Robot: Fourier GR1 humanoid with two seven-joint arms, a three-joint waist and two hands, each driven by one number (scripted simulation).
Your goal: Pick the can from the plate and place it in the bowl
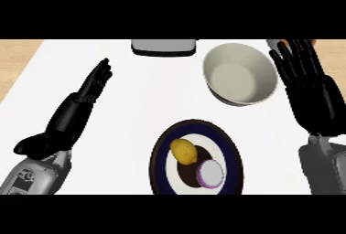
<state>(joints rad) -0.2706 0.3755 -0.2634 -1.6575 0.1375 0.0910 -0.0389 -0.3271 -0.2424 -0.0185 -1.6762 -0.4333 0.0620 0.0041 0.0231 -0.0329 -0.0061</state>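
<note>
- On a white counter, a dark blue-rimmed plate [229,157] sits near the view's lower middle. On it lie a yellow lemon-like object [183,151] and, just beside it toward the lower right, the can [210,173].
- The can is seen from above: a pale round top with a purple rim. Its side wall is mostly hidden from this steep angle.
- A pale, empty-looking bowl [240,74] stands beyond the plate, toward the upper right, apart from it.
- The right hand [305,77] is at the view's right, beside the bowl, with fingers straight and holding nothing.
- The left hand [93,87] is at the view's left, fingers extended, also holding nothing, well apart from the plate.
- Judged from this, the grasp has not begun. The right hand looks better placed: it should come back over the plate, approach the can from the side away from the yellow object, and curl round its body without nudging its neighbour.
- A grey object [164,46] lies at the far edge.
</note>
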